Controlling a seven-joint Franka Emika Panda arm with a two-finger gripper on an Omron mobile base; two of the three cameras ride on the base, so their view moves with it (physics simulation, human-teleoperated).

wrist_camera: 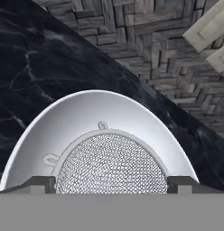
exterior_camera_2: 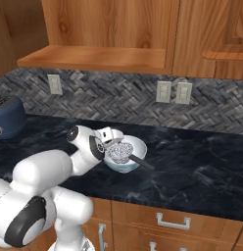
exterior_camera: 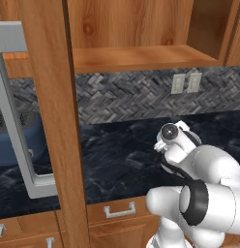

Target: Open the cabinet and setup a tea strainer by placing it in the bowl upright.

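1 cabinet [exterior_camera: 141, 29], door swung open. 1 bowl [exterior_camera_2: 136, 145] mid-counter [exterior_camera_2: 202, 162], open room to its right. 1 tea strainer [wrist_camera: 109, 162] sits upright inside it. Gripper [wrist_camera: 111, 184] fingers spread wide, flanking mesh w/o pinching.

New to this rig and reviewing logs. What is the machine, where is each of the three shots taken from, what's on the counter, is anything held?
It is a white robot arm on a driving base in a rendered kitchen. Two pictures come from cameras on the base, behind the arm to its left and right; the third looks along the gripper from the hand.

On the dark marble counter sits the bowl, with the tea strainer inside it, mesh cup open side up, its dark handle sticking out over the rim. A blue appliance stands at the far left. Above, the cabinet is open; its door swings toward the left camera.

The gripper is open, fingertips either side of the mesh, holding nothing.
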